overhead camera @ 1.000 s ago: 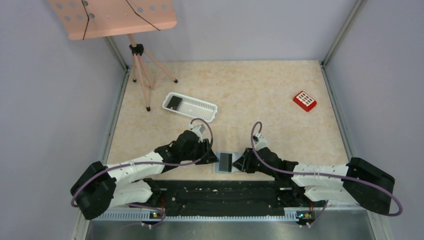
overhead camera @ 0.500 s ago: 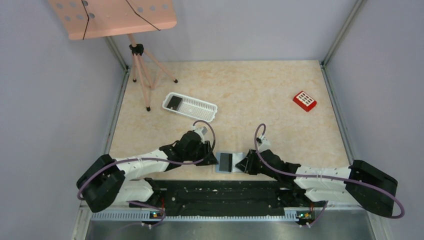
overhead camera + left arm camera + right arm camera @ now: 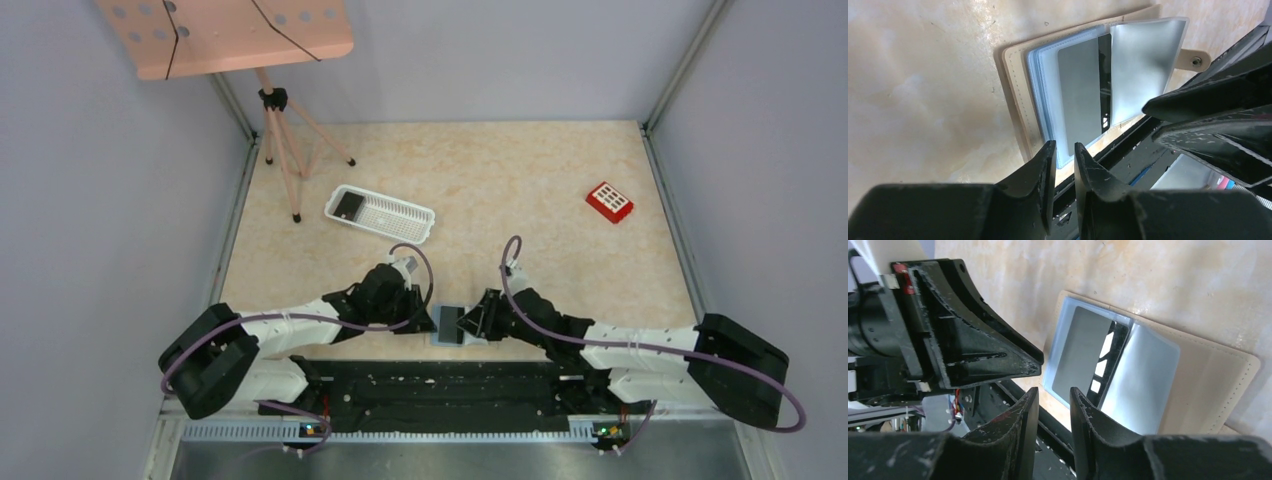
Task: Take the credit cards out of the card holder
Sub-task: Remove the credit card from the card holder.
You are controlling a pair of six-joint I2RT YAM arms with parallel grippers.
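Observation:
The card holder [image 3: 447, 337] lies open at the table's near edge between my two grippers. In the left wrist view it [image 3: 1015, 85] shows a beige cover and pale blue clear sleeves. A grey card with a black stripe [image 3: 1079, 95] sits in a sleeve, and one clear sleeve [image 3: 1143, 70] is lifted to its right. The card [image 3: 1080, 355] also shows in the right wrist view. My left gripper [image 3: 428, 320] [image 3: 1064, 150] is at the holder's left edge, jaws almost together, empty. My right gripper [image 3: 472, 322] [image 3: 1053, 395] is over its right half, jaws almost together, empty.
A white slotted basket [image 3: 395, 214] with a dark card [image 3: 349, 205] in it stands at the back left. A red box with white squares [image 3: 609, 201] lies at the far right. A pink stand on a tripod [image 3: 285, 150] stands at the back left. The black base rail [image 3: 440, 385] runs just below the holder.
My right gripper has moved left and now covers the holder's right half. My left arm has moved slightly down toward the holder.

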